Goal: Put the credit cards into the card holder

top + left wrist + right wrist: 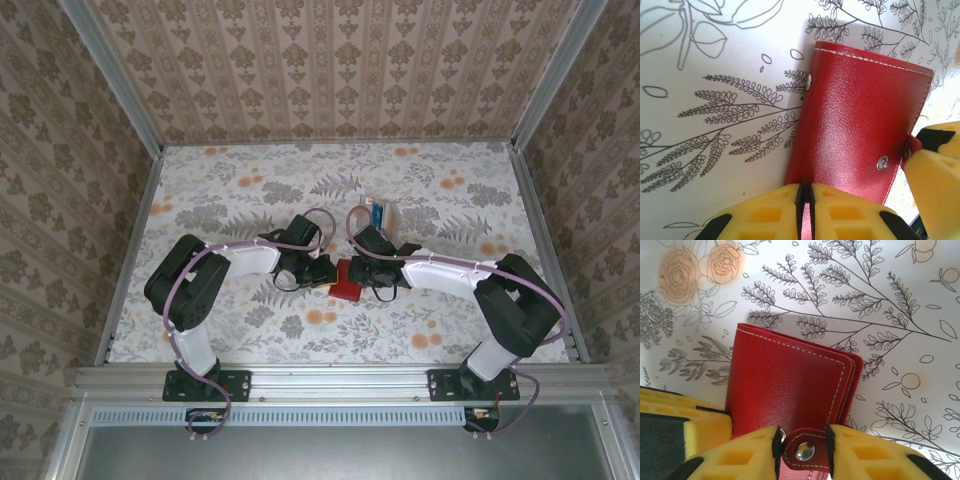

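The task is at an early stage. The red card holder [855, 115] lies folded shut on the table, near the middle and between the two arms, and no card is in it. The blue credit cards [377, 212] stand in a small clear box [389, 207] just beyond the wallet, a little to the right, with neither arm touching them.

The left gripper [805, 195] is pressed together on the wallet's near edge and pins it. The right gripper [802, 442] is closing on the wallet's snap strap [801, 456]. In the left wrist view a bare stud [882, 162] shows on the cover, so the strap looks undone. What is left is to open the wallet, lift the cards from the box and slide them into a pocket.

The table [240, 200] wears a pale cloth printed with grey ferns and orange flowers. Damask-patterned walls [330, 70] close it in on three sides, and an aluminium rail [340, 380] runs along the near edge.
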